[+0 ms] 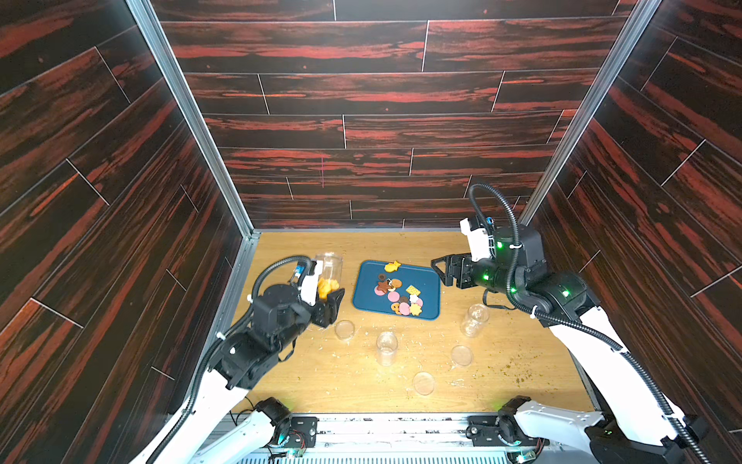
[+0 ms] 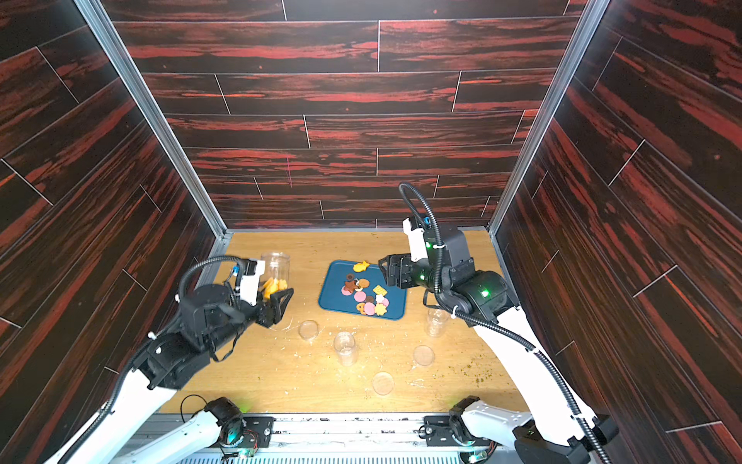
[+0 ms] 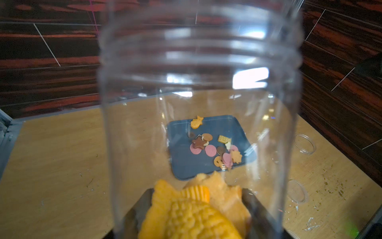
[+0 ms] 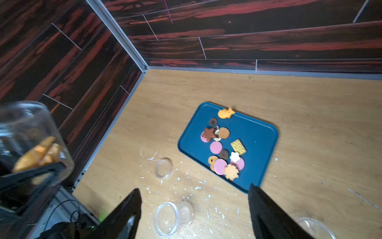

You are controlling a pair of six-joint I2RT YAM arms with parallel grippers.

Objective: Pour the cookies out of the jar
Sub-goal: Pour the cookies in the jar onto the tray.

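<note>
Jaws of the left gripper (image 1: pixel 330 306) clamp the lower end of the clear jar (image 1: pixel 330 267), left of centre in both top views. Its mouth points toward the top of the frame, and yellow fish-shaped cookies (image 1: pixel 326 286) sit at the gripped end. The right gripper (image 1: pixel 438 270) hangs spread and empty by the upper right corner of the blue tray (image 1: pixel 426 281) at centre, where mixed cookies (image 1: pixel 401 297) lie scattered.

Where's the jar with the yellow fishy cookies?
In both top views the jar is on the left side, held by the left gripper, with the blue tray to its right.
</note>
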